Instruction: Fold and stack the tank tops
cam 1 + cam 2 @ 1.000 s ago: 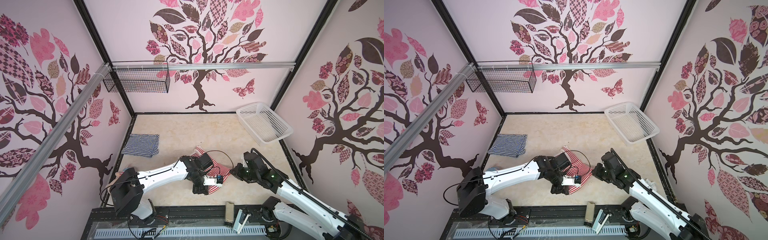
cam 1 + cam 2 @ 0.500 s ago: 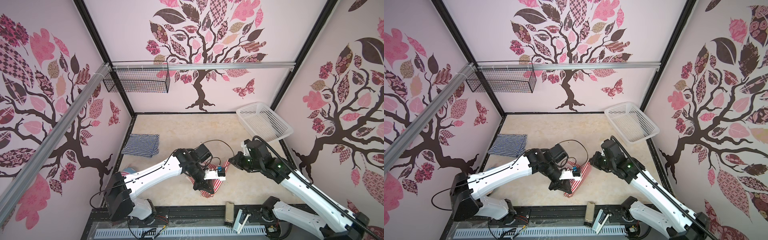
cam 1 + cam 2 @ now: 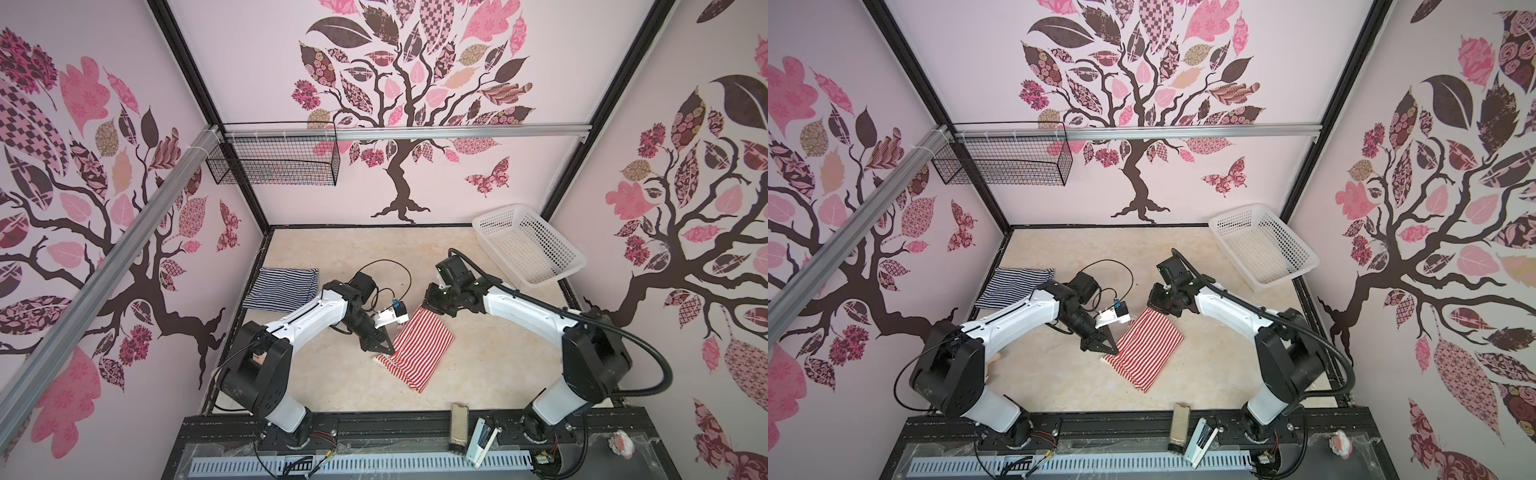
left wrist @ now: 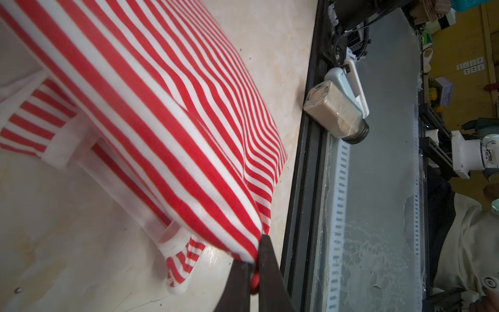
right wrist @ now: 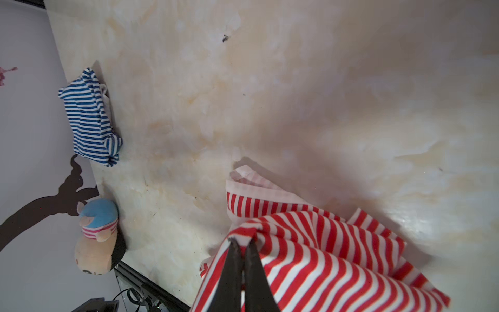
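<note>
- Two small things lie on the front rail [image 3: 374, 423], nearest of all: a jar [image 3: 458, 424] of brownish powder on its side, and a white device [image 3: 482, 440] just beside it.
- At the near left corner of the table [image 3: 332, 386], the right wrist view shows a plush doll [image 5: 97, 237] with a blue cap, lying down.
- Just right of the table's middle lies the red-striped tank top [image 3: 419, 353] [image 3: 1150, 347], folded over on itself and slanting from near to far.
- The left gripper [image 3: 384, 350] [image 3: 1111, 350] [image 4: 255, 270] has its jaws pinched tight on the near end of the upper layer's left edge. That corner is raised off the table, and the whitish-trimmed straps [image 4: 64, 146] lie under it.
- The right gripper [image 3: 428, 306] [image 3: 1152, 306] [image 5: 243, 247] clamps the far end of the same edge. Its jaws are almost together, with cloth bunched between them.
- Farther back, at the left edge of the table, the navy-striped tank top [image 3: 282, 289] [image 3: 1013, 286] [image 5: 90, 118] lies folded and flat. It is well apart from the red one, and neither gripper touches it.
- In the far right corner sits the white basket [image 3: 494, 249] [image 3: 1231, 249].
- Above the far left corner hangs a black wire basket [image 3: 274, 166].
</note>
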Available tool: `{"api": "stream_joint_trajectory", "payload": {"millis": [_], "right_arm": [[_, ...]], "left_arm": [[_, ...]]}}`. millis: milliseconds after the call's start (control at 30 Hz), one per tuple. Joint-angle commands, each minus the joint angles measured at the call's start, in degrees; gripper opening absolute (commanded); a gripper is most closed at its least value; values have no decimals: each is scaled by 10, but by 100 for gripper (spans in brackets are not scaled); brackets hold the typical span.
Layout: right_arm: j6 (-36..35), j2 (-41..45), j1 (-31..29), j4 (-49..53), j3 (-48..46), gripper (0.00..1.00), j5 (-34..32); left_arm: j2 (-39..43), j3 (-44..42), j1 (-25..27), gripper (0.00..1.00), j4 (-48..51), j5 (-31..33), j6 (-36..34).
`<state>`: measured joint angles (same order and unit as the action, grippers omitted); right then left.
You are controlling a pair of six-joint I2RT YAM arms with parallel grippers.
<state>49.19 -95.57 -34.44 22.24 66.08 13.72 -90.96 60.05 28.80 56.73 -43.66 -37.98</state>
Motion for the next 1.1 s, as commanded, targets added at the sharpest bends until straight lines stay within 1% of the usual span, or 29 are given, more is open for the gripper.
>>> {"api": "stream_joint_trajectory", "payload": {"millis": [0, 167, 200, 300, 333, 367, 400, 433, 500, 567, 633, 733, 767, 833, 900, 1000, 1067], "right_arm": [[-17, -48, -1, -12, 43, 0, 8], [-17, -87, -1, -19, 68, 0, 15], [-17, -92, -2, -22, 70, 3, 18], [-21, -90, -2, -34, 72, 22, 32], [-26, -84, -3, -35, 70, 29, 33], [-31, -73, -4, -39, 64, 34, 33], [-35, -59, -4, -40, 56, 39, 28], [-37, -43, -4, -39, 47, 42, 18], [-39, -15, -4, -39, 31, 43, 11], [-39, 10, -8, -52, 10, 41, 18], [-33, 27, -16, -59, -6, 34, 15], [-25, 25, -28, -70, -22, 18, 16], [-24, 20, -30, -75, -27, 15, 16], [-18, 5, -34, -89, -34, 5, 21], [-12, -12, -35, -104, -36, 1, 30], [-7, -41, -35, -114, -25, 0, 38], [-7, -56, -37, -117, -16, 0, 39]], "left_arm": [[-8, -14, -12, 6, -7, 18, -22], [-12, -35, -13, 4, -14, 48, -23], [-13, -39, -12, 4, -15, 52, -23], [-14, -53, -13, 5, -31, 74, -13], [-12, -57, -13, 8, -35, 82, -9], [-9, -61, -13, 14, -44, 92, -1], [-4, -66, -13, 22, -54, 107, 10], [3, -69, -13, 28, -63, 121, 19], [24, -77, -13, 34, -85, 154, 41], [52, -82, -14, 38, -101, 183, 56], [86, -90, -14, 44, -123, 221, 76], [119, -88, -13, 45, -136, 260, 91], [126, -85, -13, 45, -132, 259, 92], [134, -78, -11, 45, -129, 241, 101], [132, -71, -3, 42, -124, 212, 106], [112, -66, 29, 35, -120, 184, 105], [101, -76, 52, 30, -132, 179, 104]]}}
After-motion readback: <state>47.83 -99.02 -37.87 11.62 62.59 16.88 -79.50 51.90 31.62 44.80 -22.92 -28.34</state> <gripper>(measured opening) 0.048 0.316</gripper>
